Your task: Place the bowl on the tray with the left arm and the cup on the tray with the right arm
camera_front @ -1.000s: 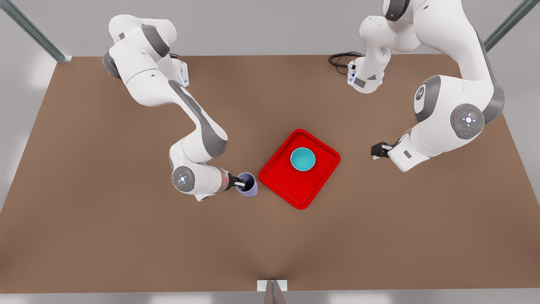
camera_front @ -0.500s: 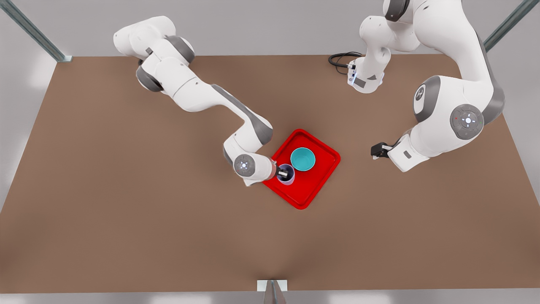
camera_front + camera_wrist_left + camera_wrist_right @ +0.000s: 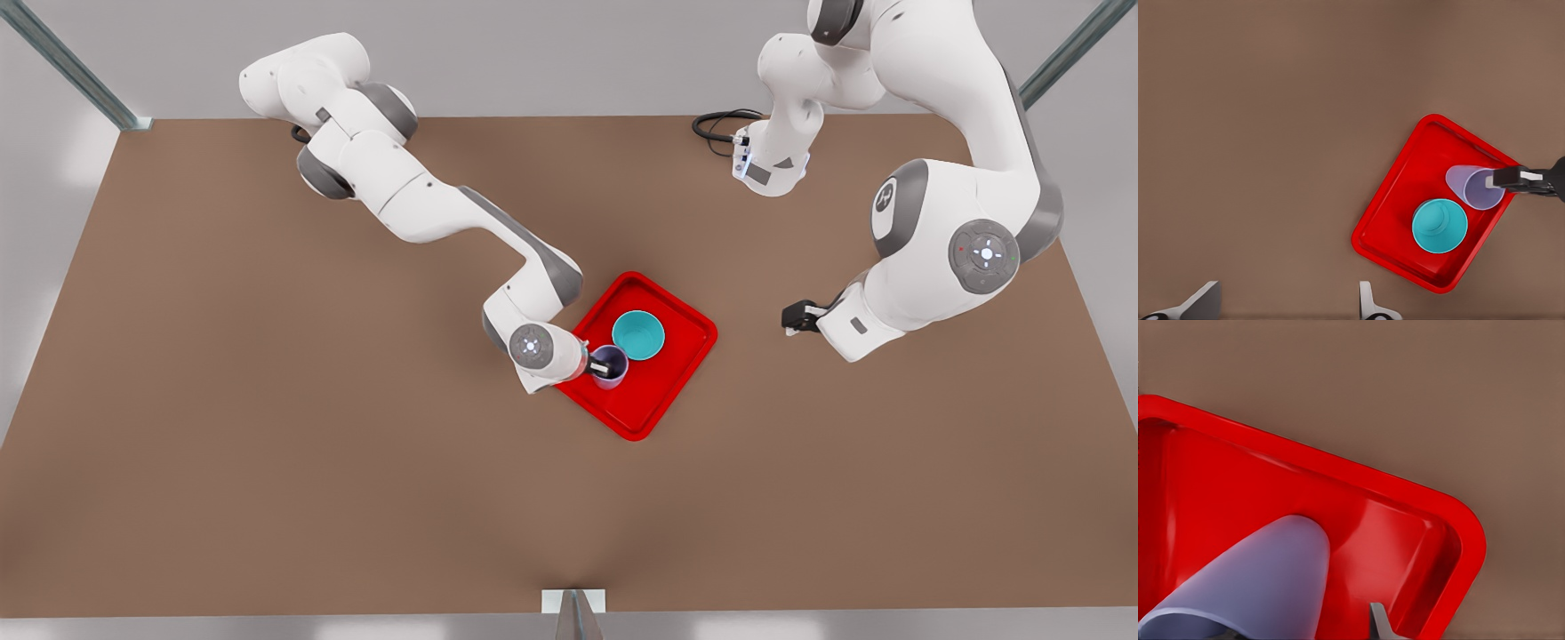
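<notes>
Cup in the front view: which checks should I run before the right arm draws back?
1. Bowl upright inside the tray: ok.
2. Cup over the tray, within its rim: ok.
3. Cup base flat on the tray floor: cannot tell; the cup looks tilted.
4. Right gripper jaws open around the cup's rim: ok.
5. Gap between cup and bowl: cannot tell, very close.
6. Left gripper waiting off the tray, jaws open: ok.
</notes>
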